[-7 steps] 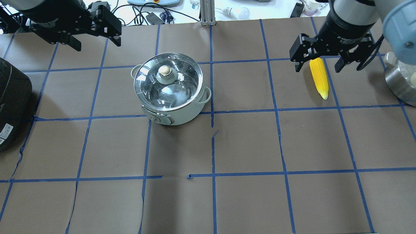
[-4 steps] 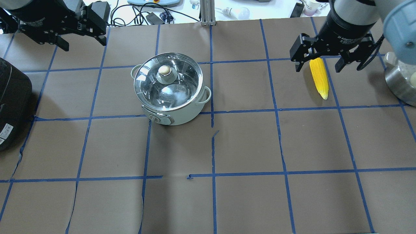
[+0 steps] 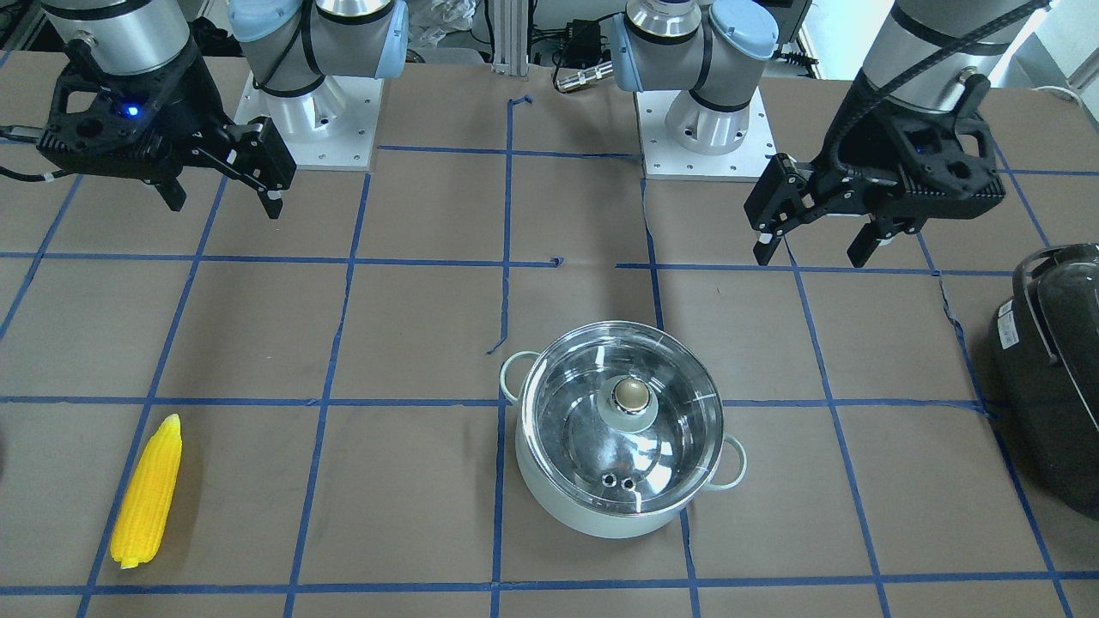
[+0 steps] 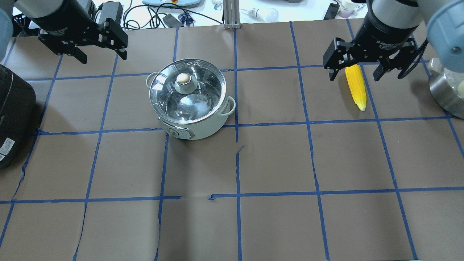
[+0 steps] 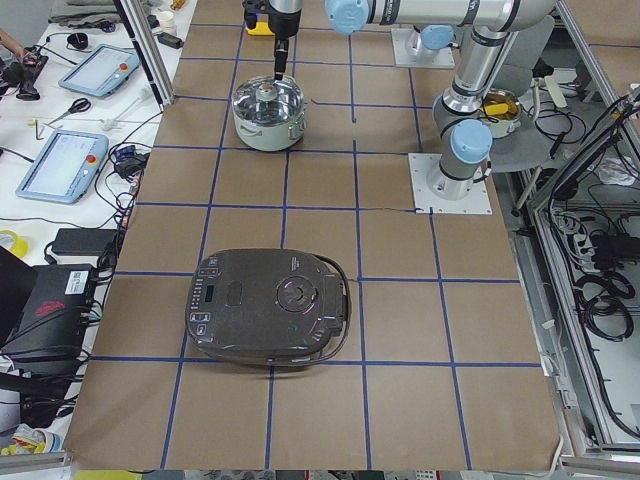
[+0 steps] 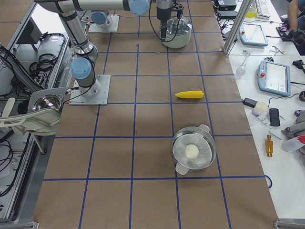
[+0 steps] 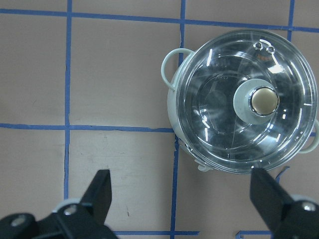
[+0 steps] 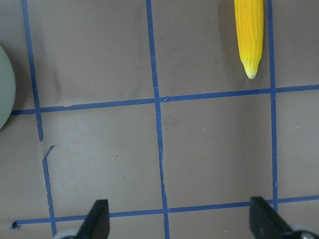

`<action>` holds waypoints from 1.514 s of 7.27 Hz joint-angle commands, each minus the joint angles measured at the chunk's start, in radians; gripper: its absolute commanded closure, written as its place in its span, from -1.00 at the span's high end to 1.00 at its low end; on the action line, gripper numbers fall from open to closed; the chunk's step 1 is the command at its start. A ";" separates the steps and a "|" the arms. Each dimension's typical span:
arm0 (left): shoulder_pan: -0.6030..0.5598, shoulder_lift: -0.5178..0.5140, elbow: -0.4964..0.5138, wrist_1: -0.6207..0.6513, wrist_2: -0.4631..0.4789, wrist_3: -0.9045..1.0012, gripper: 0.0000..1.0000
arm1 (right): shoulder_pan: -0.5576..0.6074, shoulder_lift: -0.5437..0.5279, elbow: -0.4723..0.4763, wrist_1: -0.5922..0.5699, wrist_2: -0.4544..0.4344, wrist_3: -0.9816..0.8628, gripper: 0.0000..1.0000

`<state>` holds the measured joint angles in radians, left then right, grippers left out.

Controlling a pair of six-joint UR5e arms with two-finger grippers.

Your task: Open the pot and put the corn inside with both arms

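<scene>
The mint-green pot (image 4: pixel 203 128) stands left of the table's middle, its glass lid (image 4: pixel 203 98) on and the brass knob (image 4: pixel 185 78) up; it also shows in the front view (image 3: pixel 601 511) and the left wrist view (image 7: pixel 172 107). The yellow corn (image 4: pixel 356 87) lies flat at the far right; it also shows in the front view (image 3: pixel 148 493) and the right wrist view (image 8: pixel 249 35). My left gripper (image 4: pixel 104 57) is open and empty, in the air to the left of the pot and beyond it. My right gripper (image 4: pixel 354 77) is open and empty, high up and apart from the corn.
A large black appliance (image 4: pixel 14 108) sits at the left edge of the table. A steel pot (image 4: pixel 447 90) stands at the right edge, just beyond the corn. Blue tape lines cross the brown table cover (image 4: pixel 275 163).
My left gripper swung left, then came back to the right and a little nearer the pot, still open. The right gripper, pot and corn have not moved.
</scene>
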<state>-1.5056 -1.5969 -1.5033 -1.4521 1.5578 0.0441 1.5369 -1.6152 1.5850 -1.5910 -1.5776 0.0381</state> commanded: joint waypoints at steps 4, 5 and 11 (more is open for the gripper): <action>-0.047 0.021 -0.018 0.001 0.031 -0.010 1.00 | 0.000 0.000 0.000 0.000 0.001 -0.006 1.00; -0.047 0.008 -0.021 0.007 0.030 -0.009 1.00 | 0.000 0.000 0.001 0.000 -0.001 -0.007 1.00; -0.068 0.035 -0.064 0.070 0.028 -0.018 1.00 | 0.000 0.001 0.007 0.000 -0.002 -0.004 1.00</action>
<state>-1.5708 -1.5672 -1.5641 -1.3870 1.5894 0.0269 1.5370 -1.6138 1.5891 -1.5918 -1.5787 0.0332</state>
